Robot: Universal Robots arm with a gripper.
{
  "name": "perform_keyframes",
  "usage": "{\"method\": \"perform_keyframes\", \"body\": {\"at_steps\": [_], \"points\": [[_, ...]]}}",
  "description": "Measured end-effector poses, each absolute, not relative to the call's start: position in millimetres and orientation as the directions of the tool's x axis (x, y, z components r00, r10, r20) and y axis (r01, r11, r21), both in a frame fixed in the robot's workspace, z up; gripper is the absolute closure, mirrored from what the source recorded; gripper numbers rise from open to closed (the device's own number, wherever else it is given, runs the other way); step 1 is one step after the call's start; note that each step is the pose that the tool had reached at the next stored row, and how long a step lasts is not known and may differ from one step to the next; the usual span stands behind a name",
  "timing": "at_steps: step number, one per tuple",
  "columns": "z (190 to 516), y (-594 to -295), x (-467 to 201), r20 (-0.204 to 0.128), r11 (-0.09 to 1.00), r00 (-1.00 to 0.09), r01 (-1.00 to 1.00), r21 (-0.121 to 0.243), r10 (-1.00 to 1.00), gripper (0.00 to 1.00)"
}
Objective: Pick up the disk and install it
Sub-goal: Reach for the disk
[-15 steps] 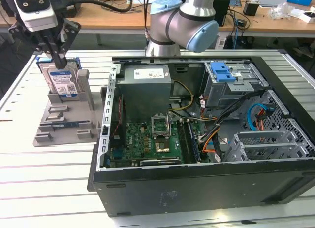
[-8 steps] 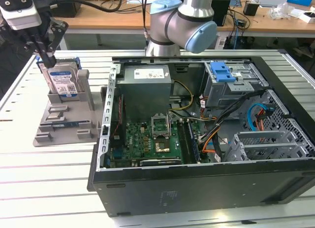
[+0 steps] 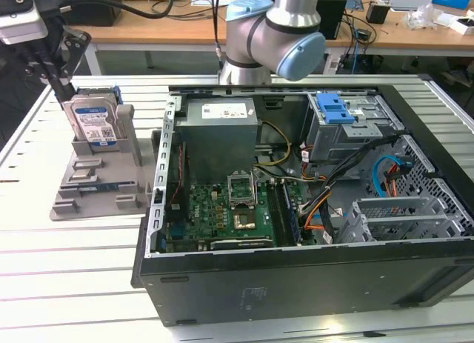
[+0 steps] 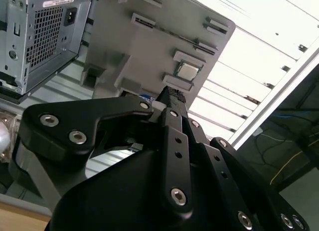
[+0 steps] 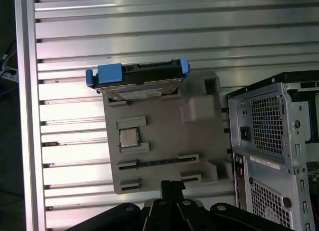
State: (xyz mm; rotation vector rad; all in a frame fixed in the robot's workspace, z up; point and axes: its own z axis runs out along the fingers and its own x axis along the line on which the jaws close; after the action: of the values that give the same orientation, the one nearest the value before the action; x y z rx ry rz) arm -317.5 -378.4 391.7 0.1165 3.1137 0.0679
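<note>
Black claw (image 4: pixel 160 101) near grey parts holder (image 4: pixel 149 46)

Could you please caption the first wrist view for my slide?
Silver rectangular disk with blue rails stands on edge in a grey plastic holder.

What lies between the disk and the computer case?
In the exterior view, only the grey holder's upright post stands between disk and case.

The disk (image 3: pixel 92 122), a silver drive with a white-and-blue label and blue rails, stands upright on its short edge in a grey holder (image 3: pixel 96 186). It sits just below the gripper (image 3: pixel 59 82), apart from it and not held.
</note>
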Motion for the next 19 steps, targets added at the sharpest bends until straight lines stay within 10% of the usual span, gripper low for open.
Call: {"method": "perform_keyframes", "body": {"at_steps": [19], "points": [[383, -328, -342, -0.024, 0.997, -0.997, 0.074, 0.033, 0.075, 0.89]]}}
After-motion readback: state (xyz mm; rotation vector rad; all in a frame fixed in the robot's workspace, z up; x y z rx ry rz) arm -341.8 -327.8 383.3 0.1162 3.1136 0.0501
